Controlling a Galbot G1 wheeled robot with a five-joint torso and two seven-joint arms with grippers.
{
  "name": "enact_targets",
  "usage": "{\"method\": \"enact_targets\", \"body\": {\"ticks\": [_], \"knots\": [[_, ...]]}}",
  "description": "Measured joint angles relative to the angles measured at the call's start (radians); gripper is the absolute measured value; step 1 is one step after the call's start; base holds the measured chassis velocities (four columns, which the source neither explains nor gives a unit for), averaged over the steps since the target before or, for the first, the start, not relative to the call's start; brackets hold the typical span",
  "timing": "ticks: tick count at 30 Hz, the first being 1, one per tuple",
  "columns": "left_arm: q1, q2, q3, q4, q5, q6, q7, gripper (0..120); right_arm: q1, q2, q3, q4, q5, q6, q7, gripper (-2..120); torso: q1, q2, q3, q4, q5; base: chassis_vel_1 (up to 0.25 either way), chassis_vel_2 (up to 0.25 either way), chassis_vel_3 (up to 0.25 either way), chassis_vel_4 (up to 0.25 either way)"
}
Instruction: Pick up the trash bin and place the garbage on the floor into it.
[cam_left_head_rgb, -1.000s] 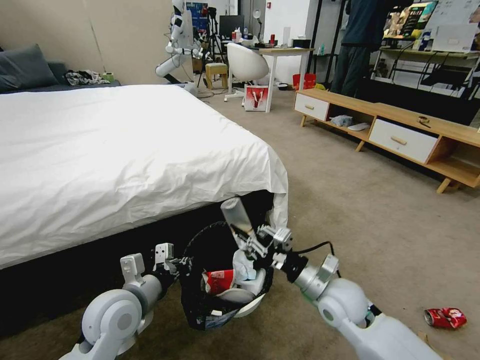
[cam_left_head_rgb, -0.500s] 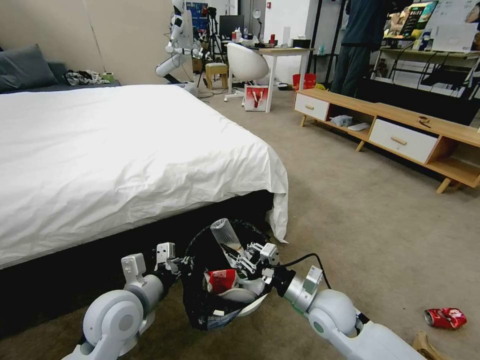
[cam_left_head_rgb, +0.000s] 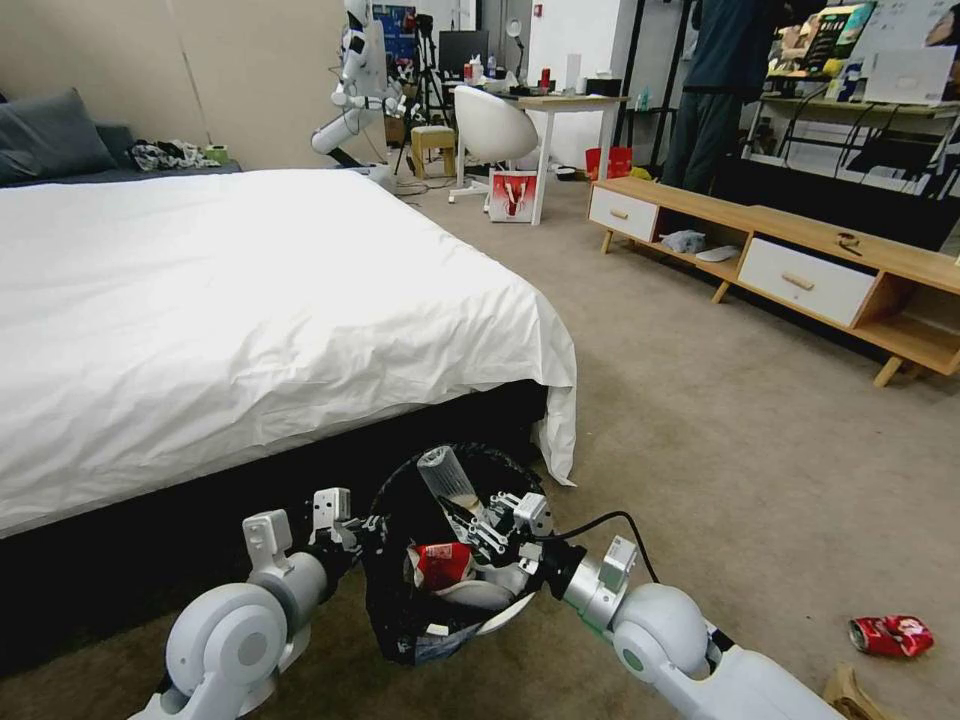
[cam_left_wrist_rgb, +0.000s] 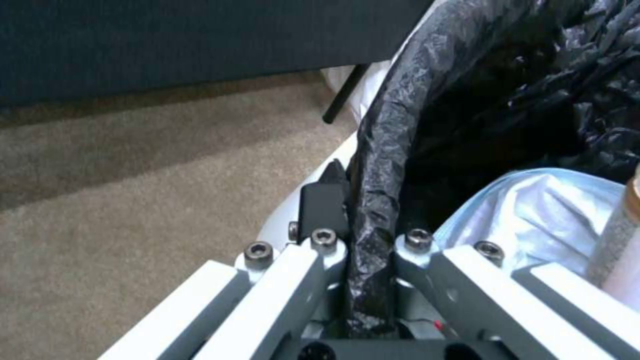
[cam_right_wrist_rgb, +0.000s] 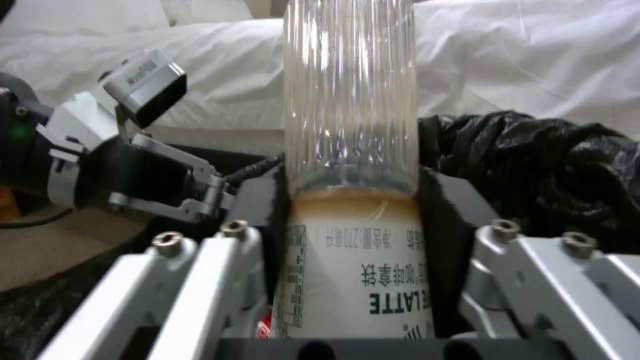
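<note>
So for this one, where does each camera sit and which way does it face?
Head: up on the robot, facing forward and down past the bed; both arms show, left claw on the trash bin, right claw over it.
Left wrist: on the left arm, facing along its claw, shut on the bin's bagged rim.
Right wrist: on the right arm, facing its claw, opening on the latte bottle.
Shared: bin and bottle.

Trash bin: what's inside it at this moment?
Inside the trash bin: a crushed red can, white tissue, and a clear latte bottle being released by the right gripper. Deeper contents are covered. The left gripper clamps the rim.
</note>
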Motion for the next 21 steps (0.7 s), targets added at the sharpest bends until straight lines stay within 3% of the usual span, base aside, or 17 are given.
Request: {"method": "enact_targets", "body": {"ticks": [6,9,14,21], "knots": [[0.006,-0.003,-0.001,-0.013,0.000,0.000,0.000,2,-0.004,-0.005,-0.012,0.007,0.001,-0.021,0.016,68,0.000,0.000,0.000,0.0000,0.0000,0.000,0.000,0.000,0.000],[0.008,-0.003,-0.002,-0.015,0.000,0.000,0.000,2,-0.004,-0.006,-0.013,0.007,0.002,-0.026,0.018,73,0.000,0.000,0.000,-0.0001,0.0000,0.000,0.000,0.000,0.000],[0.015,-0.006,-0.004,-0.020,0.003,0.000,-0.001,2,-0.003,-0.007,-0.014,0.010,0.006,-0.039,0.026,96,0.000,0.000,0.000,0.0000,0.0001,0.000,0.000,0.000,0.000],[0.016,-0.008,-0.004,-0.021,0.004,0.000,-0.002,2,-0.002,-0.007,-0.010,0.009,0.010,-0.041,0.029,100,0.000,0.000,0.000,0.0000,0.0000,0.000,0.000,0.000,0.000]]}}
